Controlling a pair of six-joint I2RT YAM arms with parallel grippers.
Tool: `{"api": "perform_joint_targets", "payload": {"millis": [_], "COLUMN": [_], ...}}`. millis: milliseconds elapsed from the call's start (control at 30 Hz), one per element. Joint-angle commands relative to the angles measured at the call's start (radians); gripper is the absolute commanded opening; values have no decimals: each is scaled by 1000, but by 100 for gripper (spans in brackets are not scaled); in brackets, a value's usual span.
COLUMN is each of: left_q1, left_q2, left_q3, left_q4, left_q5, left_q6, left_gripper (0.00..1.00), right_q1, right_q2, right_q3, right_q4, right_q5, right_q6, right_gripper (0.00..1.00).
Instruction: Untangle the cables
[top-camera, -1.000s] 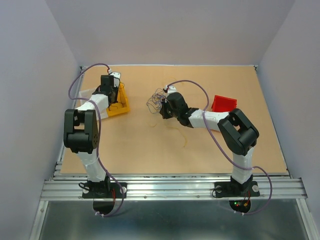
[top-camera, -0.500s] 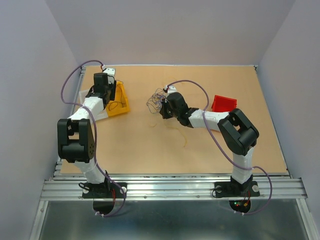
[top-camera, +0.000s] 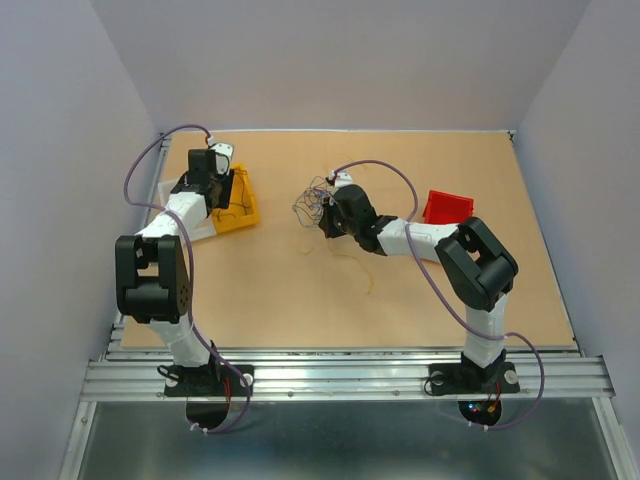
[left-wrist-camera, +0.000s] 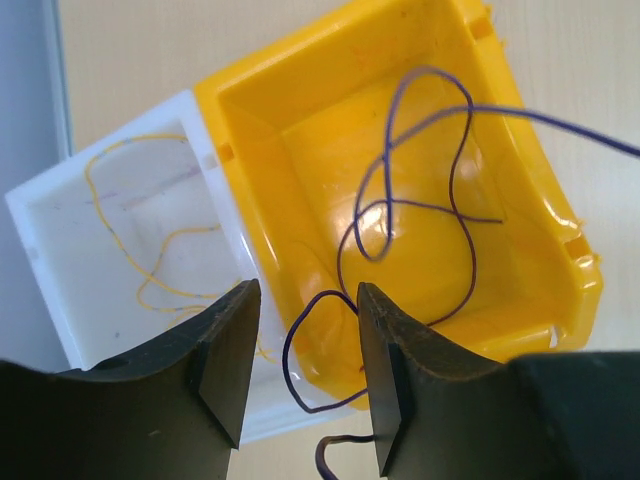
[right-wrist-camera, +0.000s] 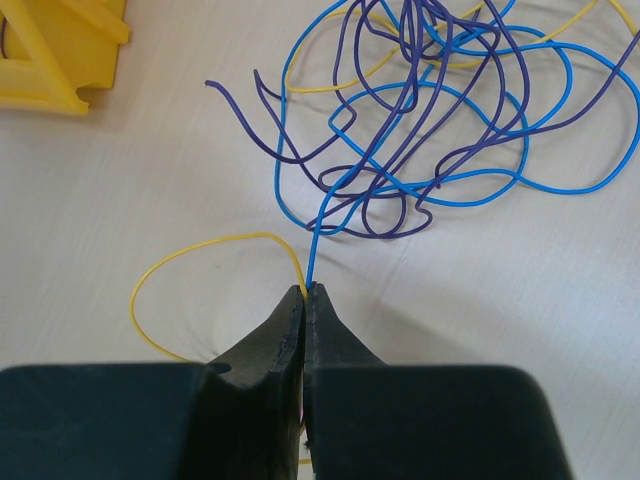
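The cables (top-camera: 310, 205) lie in a loose tangle of blue, purple and yellow strands (right-wrist-camera: 430, 120) at the table's middle. My right gripper (right-wrist-camera: 305, 292) is shut at the tangle's near edge, and a blue strand (right-wrist-camera: 318, 240) and a yellow strand (right-wrist-camera: 200, 245) run into its tips. In the top view that right gripper (top-camera: 324, 217) sits just right of the tangle. My left gripper (left-wrist-camera: 300, 340) stands open above a yellow bin (left-wrist-camera: 300, 150). A single purple cable (left-wrist-camera: 460, 230) lies in that bin, and its end loops freely over the rim between the fingers (left-wrist-camera: 390, 360).
A white bin (left-wrist-camera: 60, 200) holding a thin yellow wire (left-wrist-camera: 150, 250) adjoins the yellow bin (top-camera: 243, 208) at the far left. A red bin (top-camera: 446, 207) stands behind the right forearm. Loose yellow strands (top-camera: 352, 262) lie on the table in front of the tangle.
My left gripper has opened and let the purple cable drop into the yellow bin, and the left arm has shifted a little left. The right arm has not moved.
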Motion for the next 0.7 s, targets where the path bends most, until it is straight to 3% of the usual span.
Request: {"api": "perform_joint_targets", "payload": {"millis": [0,200,267,400,467,533,667], "left_q1": [2,6,12,23,49,60,69], "left_q2": [8,89,105,128,126,128,131], "left_q3": [57,140,145,195,209,234,249], "left_q4": [-116,-223,-223,-271,-297,-324,-354], "left_q5": [50,183,190,251,259,259,282], "left_q6": [44,41,32,25,28,27,30], "left_gripper": [55,63,79,89,90,89,86], "right_q1": [0,0,0,0,0,0,0], "right_q2": [-9,11,8,5,-9,-47,-104], "right_q3": [25,41,39,25,12,-39,-111], "right_q4": [39,39,43,69,98,170,317], "right_q5": [-13,-40,-59,-106,-111,-120,-213], "right_q6": [8,9,3,-3,-5,-5,-31], "right_gripper": [1,2,11,27,41,48,51]}}
